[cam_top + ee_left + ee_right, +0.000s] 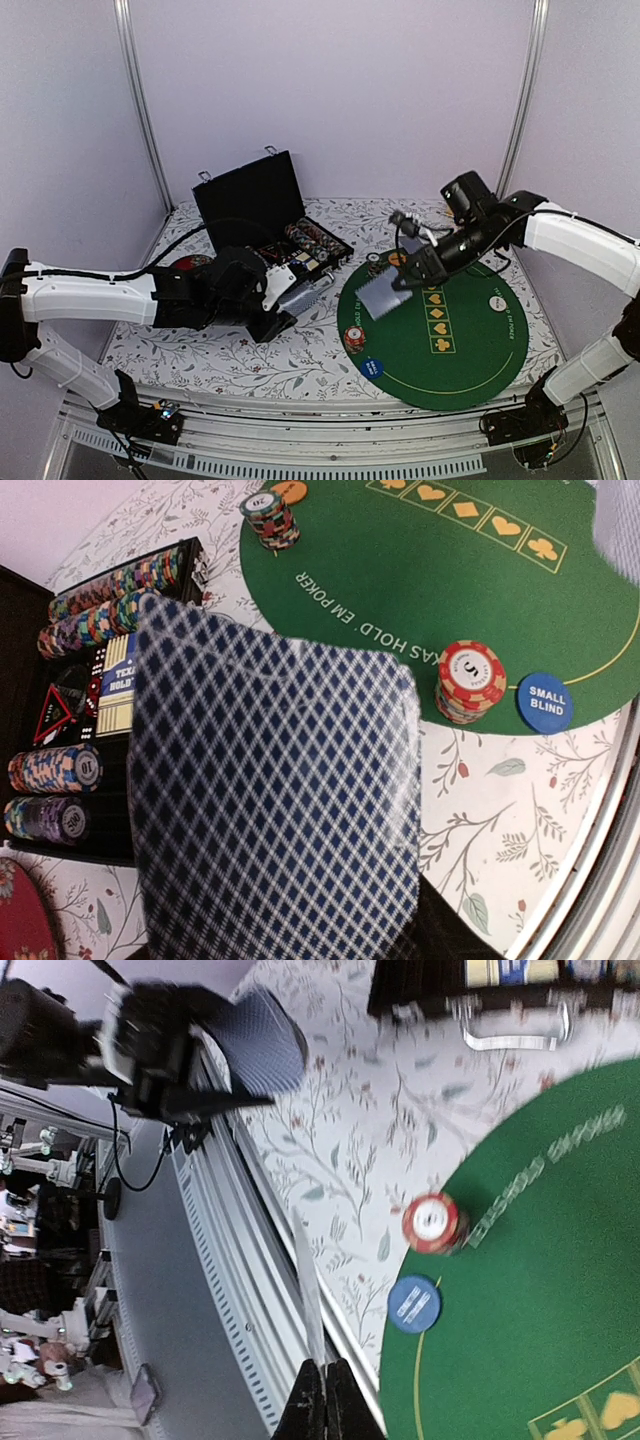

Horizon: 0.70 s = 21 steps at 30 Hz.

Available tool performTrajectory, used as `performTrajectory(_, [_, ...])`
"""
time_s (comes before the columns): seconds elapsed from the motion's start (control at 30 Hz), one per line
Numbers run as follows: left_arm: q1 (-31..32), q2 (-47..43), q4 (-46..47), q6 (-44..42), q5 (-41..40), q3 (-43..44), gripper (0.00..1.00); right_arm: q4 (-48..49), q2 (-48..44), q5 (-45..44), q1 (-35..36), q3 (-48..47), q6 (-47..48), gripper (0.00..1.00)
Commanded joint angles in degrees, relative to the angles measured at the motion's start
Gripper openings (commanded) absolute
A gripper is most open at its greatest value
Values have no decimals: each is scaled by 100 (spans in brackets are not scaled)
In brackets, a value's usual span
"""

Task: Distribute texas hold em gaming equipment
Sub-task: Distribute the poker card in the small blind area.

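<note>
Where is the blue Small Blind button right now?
In the top view, the blue Small Blind button lies at the near left edge of the green mat, just beside a red-and-white chip stack.

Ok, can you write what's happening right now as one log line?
left jaws: holding deck | right jaws: pinching one card above green mat | red chip stack: at mat edge

Open black case (250, 205), green mat (470, 350), floral tablecloth (230, 355).

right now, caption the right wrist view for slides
right end effector pinching a card edge-on; chip stack and blue button on green mat
</note>
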State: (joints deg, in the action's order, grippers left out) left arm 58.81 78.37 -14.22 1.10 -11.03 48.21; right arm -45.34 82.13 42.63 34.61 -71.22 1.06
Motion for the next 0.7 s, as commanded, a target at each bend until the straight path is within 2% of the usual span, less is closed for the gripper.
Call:
performTrajectory(0.0, [-45, -167, 59, 5, -85, 48, 54, -293, -20, 460, 231, 1220, -534, 2])
performTrajectory(0.13, [-45, -199, 38, -13, -67, 62, 54, -144, 394, 523, 729, 1863, -604, 2])
performTrajectory(0.23, [-47, -199, 16, -31, -62, 85, 54, -47, 824, 310, 790, 2014, -532, 2])
performTrajectory(0.67, [-45, -162, -45, -49, -49, 176, 54, 12, 1818, -665, 788, 1707, -260, 3])
